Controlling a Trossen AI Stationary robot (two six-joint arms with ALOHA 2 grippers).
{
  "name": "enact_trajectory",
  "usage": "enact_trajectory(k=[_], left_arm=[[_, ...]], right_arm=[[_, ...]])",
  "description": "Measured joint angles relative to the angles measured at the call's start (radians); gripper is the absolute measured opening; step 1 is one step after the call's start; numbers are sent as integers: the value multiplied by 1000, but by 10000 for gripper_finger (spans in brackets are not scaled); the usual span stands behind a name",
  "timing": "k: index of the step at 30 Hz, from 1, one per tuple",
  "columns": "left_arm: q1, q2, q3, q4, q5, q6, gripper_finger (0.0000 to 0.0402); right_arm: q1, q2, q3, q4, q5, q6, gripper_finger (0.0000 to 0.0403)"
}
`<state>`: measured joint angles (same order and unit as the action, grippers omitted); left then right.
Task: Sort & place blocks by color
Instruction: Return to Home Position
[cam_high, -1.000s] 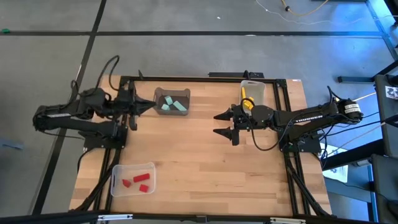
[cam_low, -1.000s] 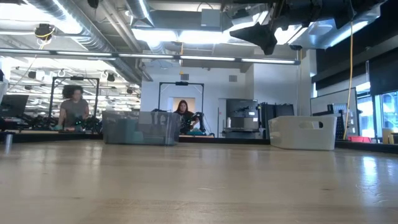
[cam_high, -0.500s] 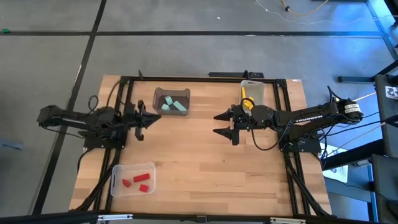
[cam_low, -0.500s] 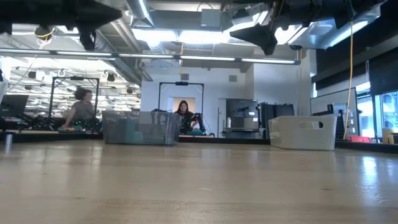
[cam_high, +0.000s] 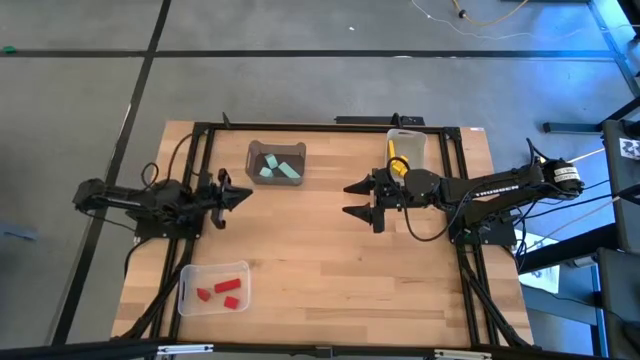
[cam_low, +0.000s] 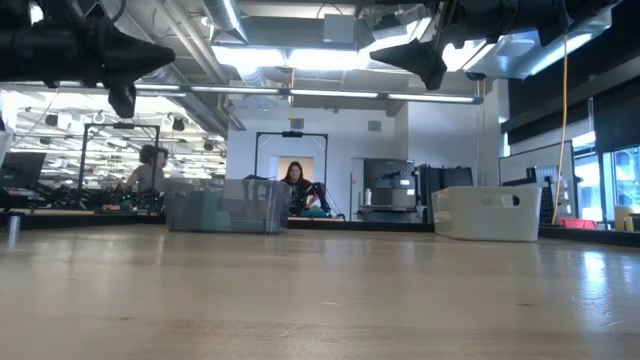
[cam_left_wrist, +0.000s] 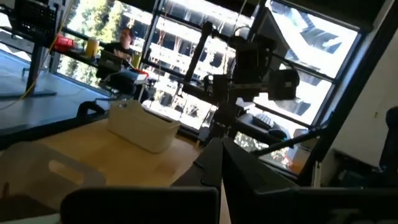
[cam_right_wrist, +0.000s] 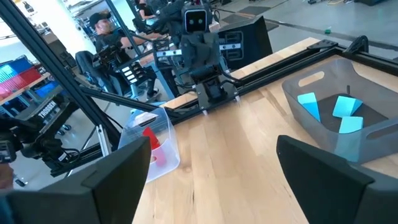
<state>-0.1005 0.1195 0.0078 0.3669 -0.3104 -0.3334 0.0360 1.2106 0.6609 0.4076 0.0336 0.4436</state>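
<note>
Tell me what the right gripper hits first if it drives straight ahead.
Probably the left gripper, which faces the right gripper head-on with nothing between them; their relative heights are unclear.

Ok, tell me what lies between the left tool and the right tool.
Nothing but bare wooden tabletop between left tool and right tool, per the high view.

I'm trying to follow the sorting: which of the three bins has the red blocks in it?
The clear bin at the lower left of the high view holds the red blocks. The dark bin holds mint green blocks, the pale bin yellow blocks.
</note>
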Motion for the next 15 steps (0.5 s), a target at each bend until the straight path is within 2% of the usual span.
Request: enact_trajectory(k=[5, 8, 15], left_arm=[[0, -55, 0, -149, 135, -1, 0], [0, -68, 0, -175, 197, -22, 0], [0, -69, 0, -175, 170, -15, 0]], right_arm=[[0, 0, 0, -1, 0, 53, 349], [0, 0, 0, -1, -1, 80, 349], [0, 0, 0, -1, -9, 80, 349]])
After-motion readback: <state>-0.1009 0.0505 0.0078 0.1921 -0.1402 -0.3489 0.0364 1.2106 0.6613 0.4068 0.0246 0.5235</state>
